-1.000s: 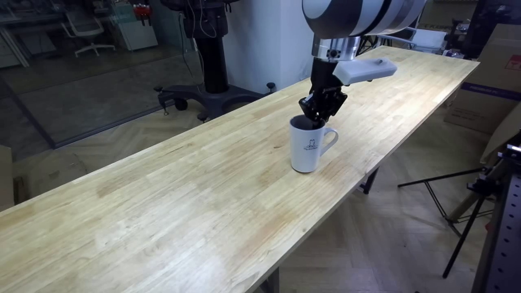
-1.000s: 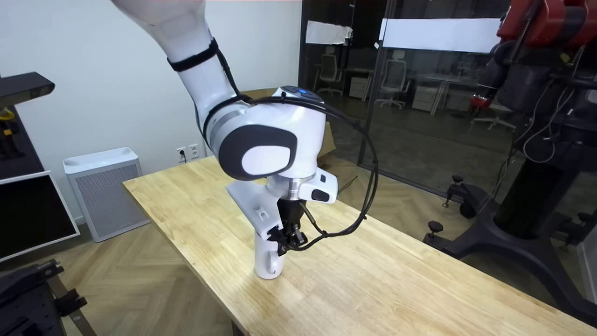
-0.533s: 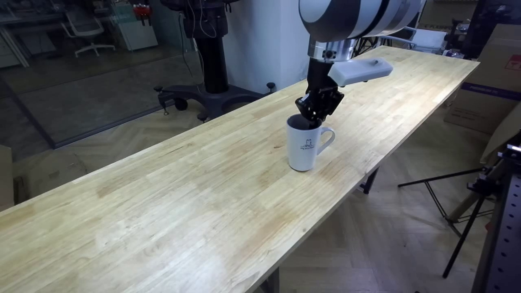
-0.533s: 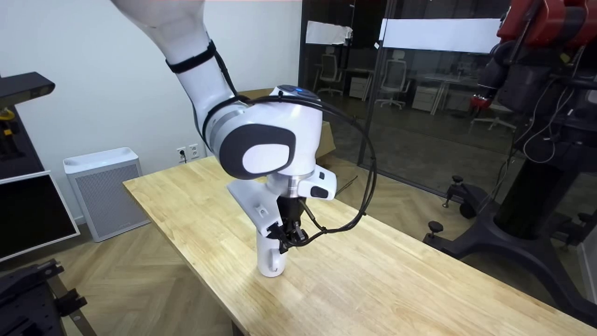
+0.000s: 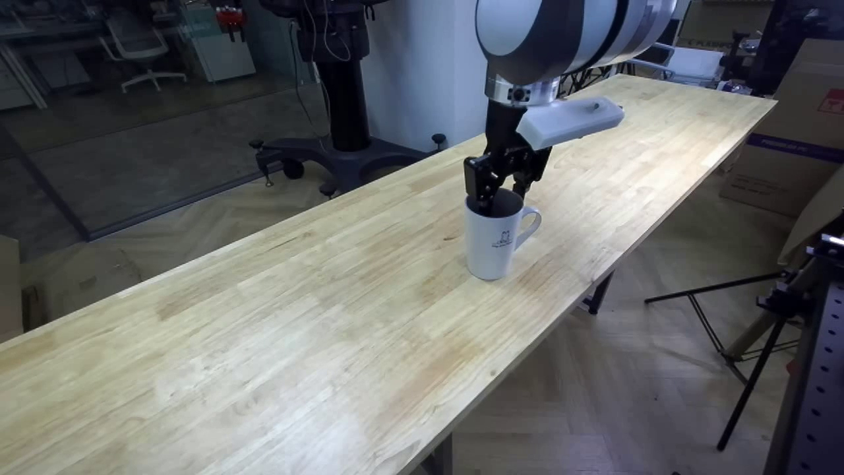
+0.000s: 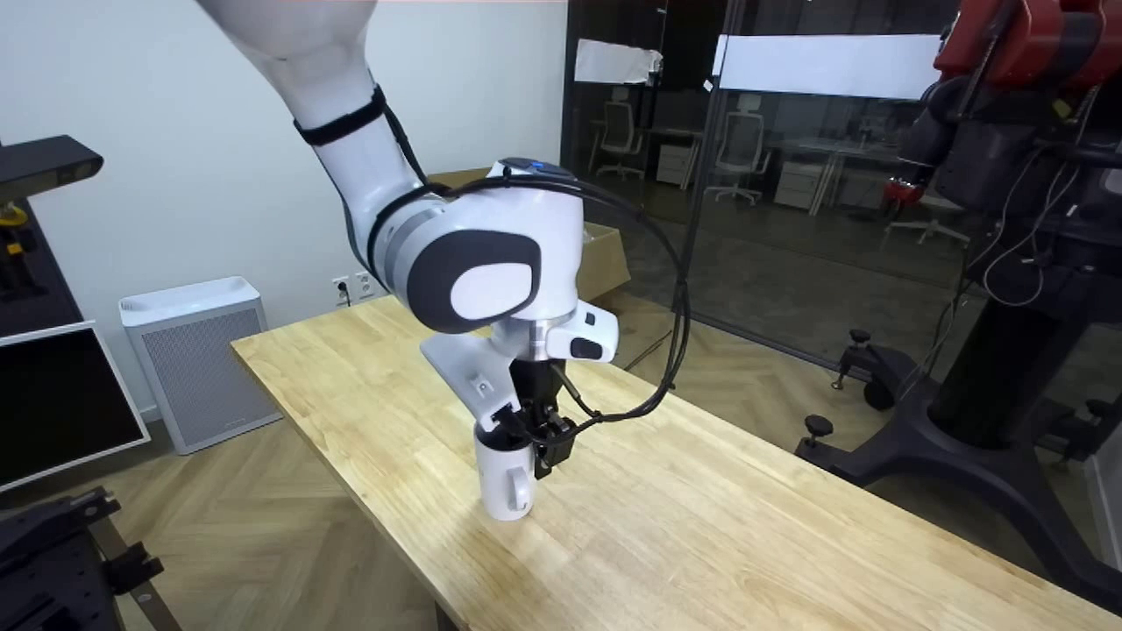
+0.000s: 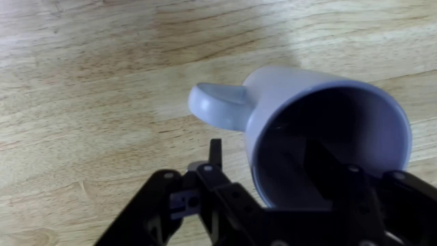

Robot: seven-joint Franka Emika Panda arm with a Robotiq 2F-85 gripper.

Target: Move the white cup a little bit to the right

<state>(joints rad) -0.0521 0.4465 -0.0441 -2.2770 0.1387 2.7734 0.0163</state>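
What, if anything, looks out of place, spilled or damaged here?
Nothing stands out. The white cup stands upright on the table, with no visible spill or damage; its dark inside is hard to read. The open gripper straddles its wall, one finger inside, which seems deliberate.

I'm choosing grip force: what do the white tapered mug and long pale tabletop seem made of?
White tapered mug: probably glossy glazed ceramic, given the highlight on its handle.
Long pale tabletop: apparently satin wood, showing grain and soft glare; laminate possible.
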